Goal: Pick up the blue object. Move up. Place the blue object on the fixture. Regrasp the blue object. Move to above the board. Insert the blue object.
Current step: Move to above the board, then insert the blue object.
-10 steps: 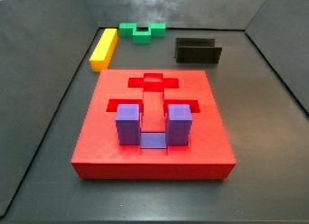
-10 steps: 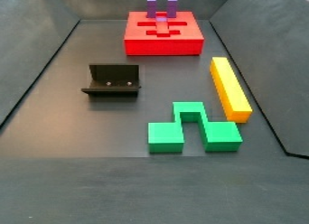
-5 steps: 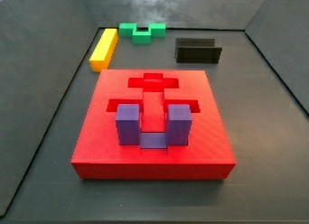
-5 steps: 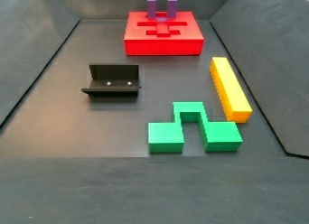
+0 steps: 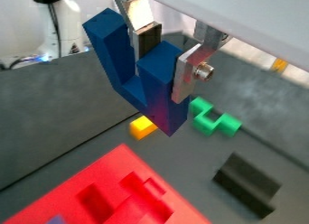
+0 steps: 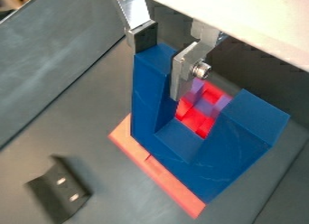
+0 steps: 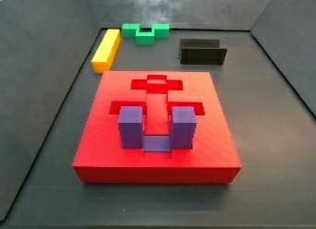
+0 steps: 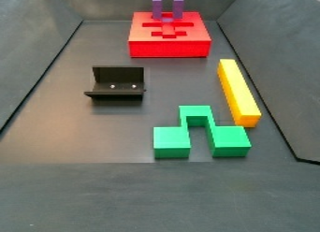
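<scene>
While the gripper (image 5: 167, 54) stays out of both side views, both wrist views show its fingers clamped on the blue object (image 5: 135, 70), held in the air above the board (image 7: 154, 131). The fixture (image 8: 116, 84) beside the board stands empty, so pickup and regrasp look done; insertion is probably what is left.
</scene>
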